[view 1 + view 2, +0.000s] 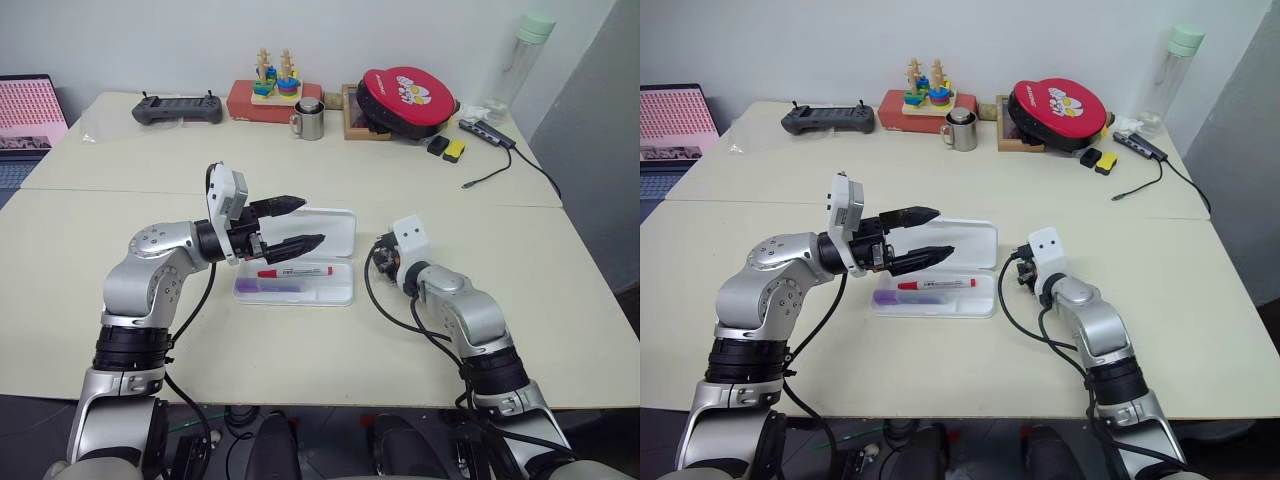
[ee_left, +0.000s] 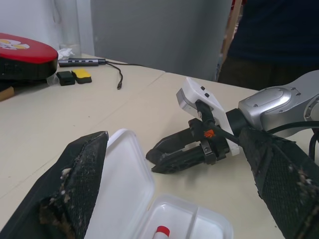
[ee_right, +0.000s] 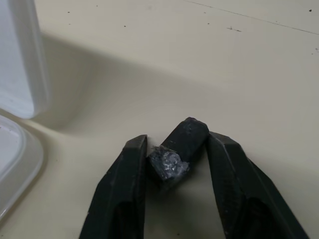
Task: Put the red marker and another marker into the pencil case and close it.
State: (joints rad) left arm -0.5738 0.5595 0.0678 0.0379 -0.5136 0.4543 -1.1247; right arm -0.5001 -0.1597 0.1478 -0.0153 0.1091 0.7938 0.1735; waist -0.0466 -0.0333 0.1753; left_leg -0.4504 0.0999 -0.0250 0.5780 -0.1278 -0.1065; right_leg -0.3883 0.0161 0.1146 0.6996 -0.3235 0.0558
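cream table (image 1: 300, 340) | flat white plastic pencil case (image 1: 335, 292) lies lid-open, red-capped marker (image 1: 296, 271) and lilac marker (image 1: 268, 287) inside | left hand (image 1: 298, 223) open, nearest lid | right hand (image 3: 172, 164) clamps small black block (image 3: 185, 142)

Surface: cream table (image 1: 300, 340), seam running across it. Near middle lies the open white case (image 1: 300, 262), lid toward the far side; red marker (image 1: 296, 271) and lilac marker (image 1: 270, 286) lie in its tray. Just right of the case, a small black block (image 3: 180, 148) on the tabletop. Along the far edge: black controller (image 1: 178, 108), red box (image 1: 262, 102) bearing a stacking toy, steel mug (image 1: 309, 119), red round pouch (image 1: 408, 101), black and yellow blocks (image 1: 447, 147), cabled hub (image 1: 487, 133), clear bottle (image 1: 521, 60).
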